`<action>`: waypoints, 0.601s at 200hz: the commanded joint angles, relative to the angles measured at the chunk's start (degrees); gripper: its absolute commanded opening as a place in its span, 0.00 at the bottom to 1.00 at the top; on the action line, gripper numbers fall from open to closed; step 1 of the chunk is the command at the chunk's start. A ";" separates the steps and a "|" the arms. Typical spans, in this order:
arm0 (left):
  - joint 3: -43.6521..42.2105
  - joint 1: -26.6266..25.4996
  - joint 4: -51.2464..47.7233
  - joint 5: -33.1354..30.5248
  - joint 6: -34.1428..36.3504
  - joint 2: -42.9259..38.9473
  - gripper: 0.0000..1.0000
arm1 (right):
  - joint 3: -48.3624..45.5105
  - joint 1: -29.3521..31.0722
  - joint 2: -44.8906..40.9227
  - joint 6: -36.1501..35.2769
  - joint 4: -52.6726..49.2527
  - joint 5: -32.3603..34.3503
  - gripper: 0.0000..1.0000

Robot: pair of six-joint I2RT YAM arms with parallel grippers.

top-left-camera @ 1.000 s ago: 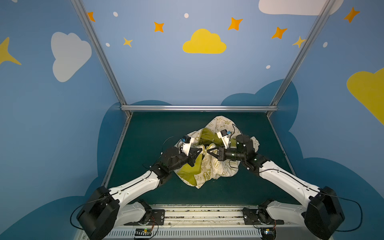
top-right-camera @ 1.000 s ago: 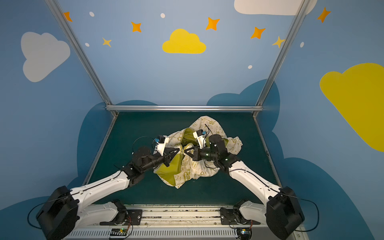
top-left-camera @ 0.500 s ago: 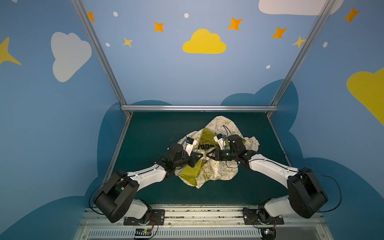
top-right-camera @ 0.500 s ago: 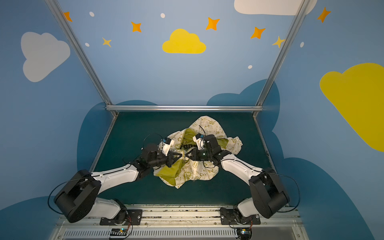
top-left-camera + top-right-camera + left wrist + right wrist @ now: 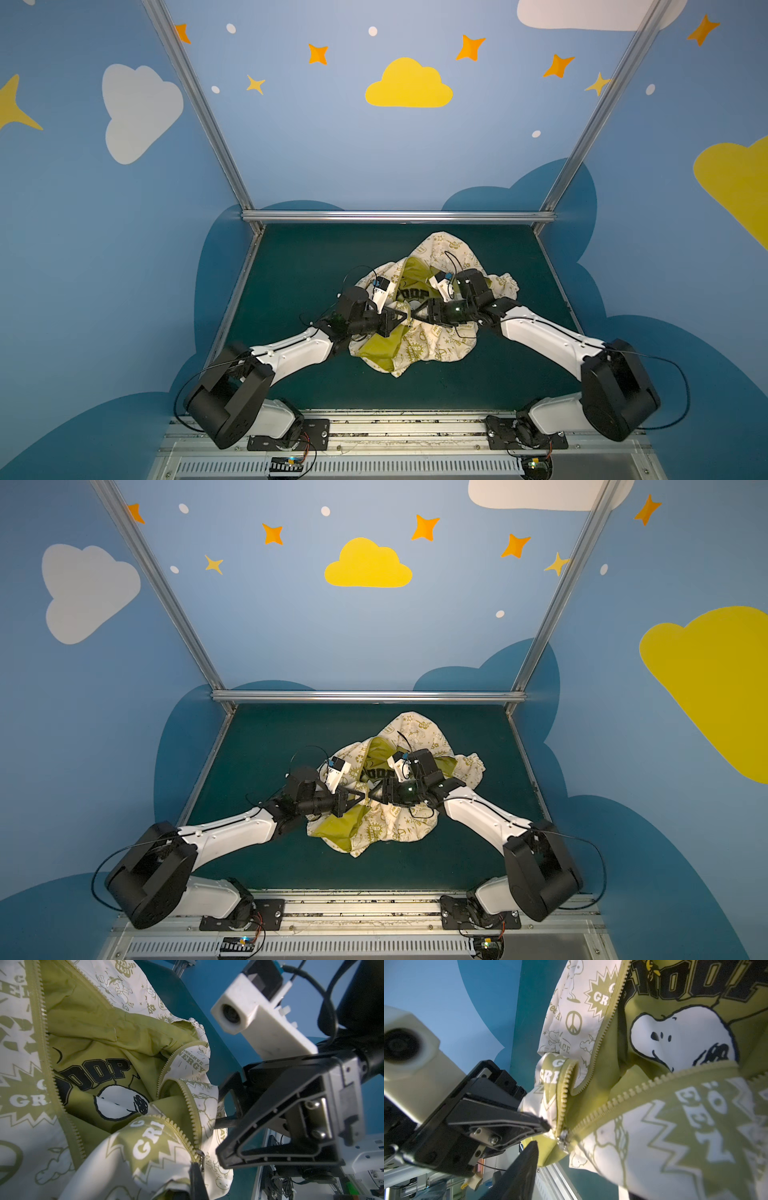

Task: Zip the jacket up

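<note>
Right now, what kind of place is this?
Probably a robot-training booth: blue walls painted with clouds and stars, an aluminium frame, a left arm and right arm bolted to a base rail.

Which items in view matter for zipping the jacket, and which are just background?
Job: jacket; its zipper slider; left gripper, shut on the fabric beside the slider; right gripper, open.
Background: green mat; metal frame rail; cloud and star wall decals.

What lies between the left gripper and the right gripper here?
The zipper slider of the jacket, shown in both wrist views; the left gripper pinches fabric beside it, the right gripper is open.
</note>
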 commanded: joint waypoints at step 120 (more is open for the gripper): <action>4.15 0.53 -15.17 -1.41 -13.82 -6.33 0.03 | -10.74 11.36 -29.78 -23.71 -7.58 35.22 0.74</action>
